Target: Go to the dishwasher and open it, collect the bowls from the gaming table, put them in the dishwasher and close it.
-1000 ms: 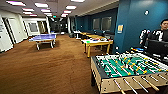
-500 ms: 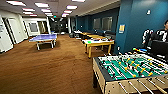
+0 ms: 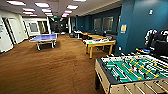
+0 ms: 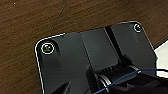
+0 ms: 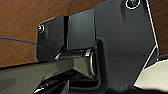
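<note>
Though distant, gaming table [image 3: 99, 43] ahead

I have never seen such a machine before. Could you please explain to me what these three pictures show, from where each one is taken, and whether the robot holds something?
The machine is a wheeled robot with two arms, driving through a games room.

The wide picture comes from a camera high on the robot, looking forward and down. Close on the right stands a table-football table with a green field and rods. Further ahead is the gaming table with yellow legs, and to the left a blue table-tennis table. The floor is brown carpet.

The other two pictures come from cameras on the robot's wrists. The dark plates with round fittings are parts of the robot itself, with a brown wood-grain surface behind them. I see nothing held, and the fingers cannot be made out.
</note>
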